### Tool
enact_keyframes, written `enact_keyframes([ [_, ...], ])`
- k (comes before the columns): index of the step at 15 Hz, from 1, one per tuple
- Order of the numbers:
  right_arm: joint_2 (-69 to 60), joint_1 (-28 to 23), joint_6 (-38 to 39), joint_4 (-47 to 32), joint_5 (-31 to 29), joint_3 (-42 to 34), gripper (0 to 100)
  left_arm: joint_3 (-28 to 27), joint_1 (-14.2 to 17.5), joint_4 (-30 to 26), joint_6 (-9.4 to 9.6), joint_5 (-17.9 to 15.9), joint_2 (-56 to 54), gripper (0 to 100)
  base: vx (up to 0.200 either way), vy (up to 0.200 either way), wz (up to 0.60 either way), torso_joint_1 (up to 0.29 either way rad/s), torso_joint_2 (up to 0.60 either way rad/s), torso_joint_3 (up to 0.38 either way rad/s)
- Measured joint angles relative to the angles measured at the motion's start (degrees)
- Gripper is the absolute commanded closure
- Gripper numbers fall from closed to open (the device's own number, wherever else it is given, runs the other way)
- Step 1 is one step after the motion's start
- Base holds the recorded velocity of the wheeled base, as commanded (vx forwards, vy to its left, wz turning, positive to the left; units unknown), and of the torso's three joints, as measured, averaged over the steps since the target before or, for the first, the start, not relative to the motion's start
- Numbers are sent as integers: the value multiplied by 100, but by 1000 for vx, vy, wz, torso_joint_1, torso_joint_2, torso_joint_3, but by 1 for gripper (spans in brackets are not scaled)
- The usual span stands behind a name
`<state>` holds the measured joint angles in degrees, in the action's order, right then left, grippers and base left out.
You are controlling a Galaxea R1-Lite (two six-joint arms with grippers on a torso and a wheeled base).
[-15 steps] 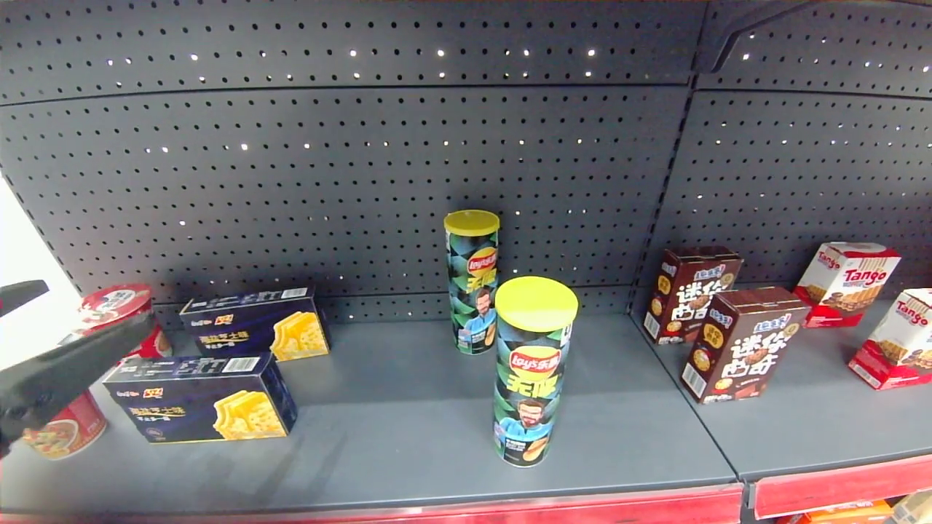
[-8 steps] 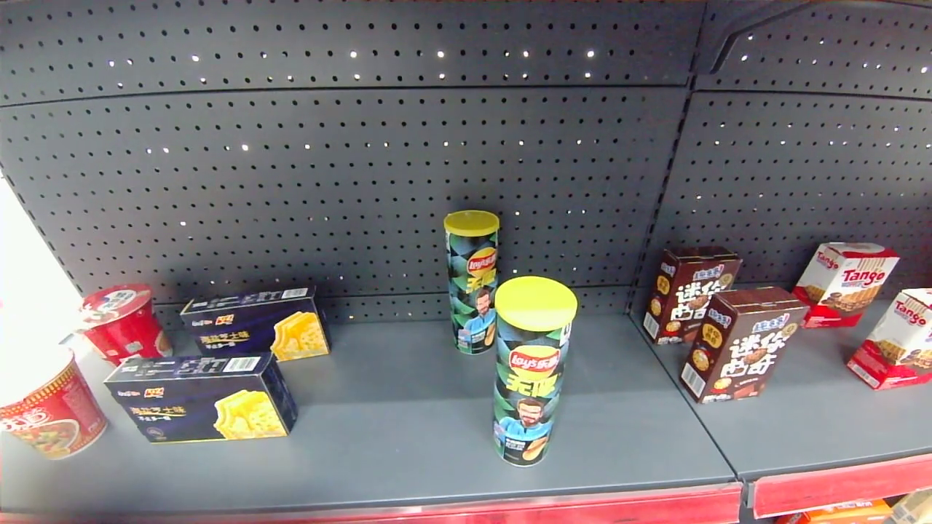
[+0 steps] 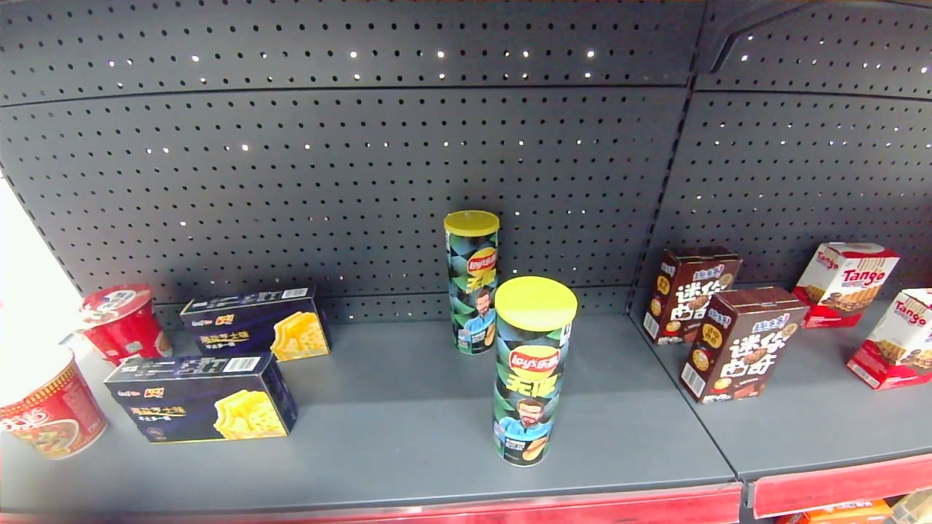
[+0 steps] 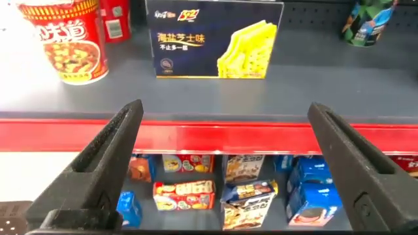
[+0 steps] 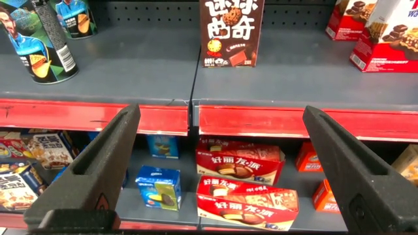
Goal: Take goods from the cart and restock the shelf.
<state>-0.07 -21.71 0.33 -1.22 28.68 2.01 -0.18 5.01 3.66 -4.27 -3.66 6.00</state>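
The grey shelf [image 3: 408, 422] holds two red noodle cups [image 3: 45, 407] at the far left, two dark blue cracker boxes [image 3: 204, 397], two green chip cans with yellow lids [image 3: 531, 371], two brown cookie boxes [image 3: 739, 342] and red-and-white wafer boxes [image 3: 844, 280]. My left gripper [image 4: 225, 108] hangs open and empty in front of the shelf's red edge [image 4: 215, 134], facing the front noodle cup [image 4: 65, 39] and a cracker box [image 4: 215, 39]. My right gripper [image 5: 222, 109] is open and empty too, before the red edge [image 5: 274, 121], below a cookie box [image 5: 232, 32] and a chip can [image 5: 39, 46].
A perforated grey back panel [image 3: 349, 182] closes the shelf behind. Bare shelf floor lies between the cracker boxes and the chip cans. Below the red edge, a lower shelf carries several snack boxes [image 5: 241, 170] and blue packs [image 4: 307, 196].
A second ago my left gripper stood at the front noodle cup on the shelf's far left. It has drawn back off the shelf, and the cup stands free. The goods have not moved.
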Motion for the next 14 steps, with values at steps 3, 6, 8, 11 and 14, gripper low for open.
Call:
enact_keyframes([
  [3,0,0,-28,-37,13,0,0,13,6,9,304,-219,-77,0,0,0,0,0,0,0],
  [6,7,-111,76,-72,-683,162,0,18,5,9,533,-206,-99,0,0,0,0,0,0,0],
  [8,176,-172,202,-160,-1074,986,0,18,2,4,541,-351,-104,0,0,0,0,0,0,0],
  [11,967,-277,293,-573,-1393,3032,0,11,2,-10,334,-258,-101,0,0,0,0,0,0,0],
  [14,1981,-343,216,-1153,-989,4621,0,9,6,-2,216,611,-96,0,0,0,0,0,0,0],
])
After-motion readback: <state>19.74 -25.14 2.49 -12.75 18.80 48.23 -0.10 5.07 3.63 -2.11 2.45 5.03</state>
